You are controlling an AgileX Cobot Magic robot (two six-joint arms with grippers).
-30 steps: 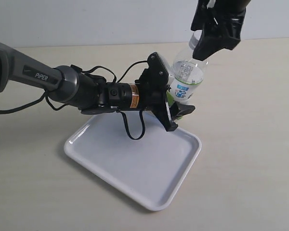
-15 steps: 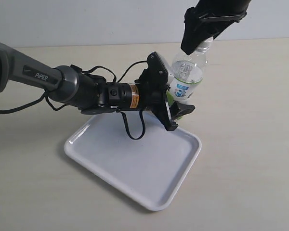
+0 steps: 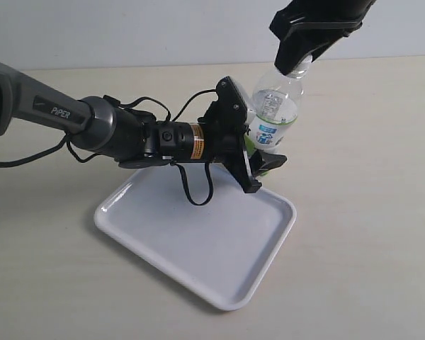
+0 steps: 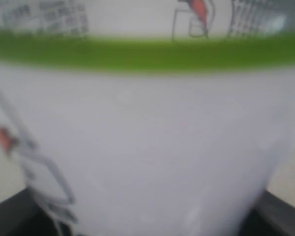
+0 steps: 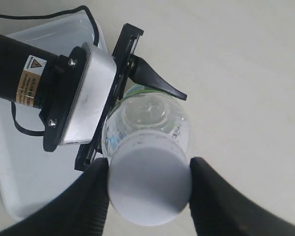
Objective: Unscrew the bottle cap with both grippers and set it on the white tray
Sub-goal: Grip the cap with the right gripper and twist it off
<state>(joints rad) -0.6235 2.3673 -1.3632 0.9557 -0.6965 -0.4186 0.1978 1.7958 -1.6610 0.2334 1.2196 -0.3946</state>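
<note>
While the bottle [image 3: 275, 106] is held tilted, its labelled body is clamped between the fingers of the left gripper [image 3: 256, 142], which reaches in sideways on the grey arm with the orange band. Seen from the left wrist, the view is filled by the blurred white label [image 4: 147, 147] with its green stripe, pressed close between the dark fingers at the lower corners. At the top of the neck the white bottle cap [image 5: 148, 184] is grasped from above by the right gripper [image 3: 297, 53], whose two black fingers [image 5: 91, 196] are closed against opposite sides of the cap. The cap is seated over the neck, directly above the left gripper's grasp. Whether the base of the bottle is resting on the table [image 3: 368, 212] cannot be told, since it is hidden behind the left gripper. Just below and in front of the left gripper the white tray [image 3: 198, 269] is laid flat, with nothing on it.
</note>
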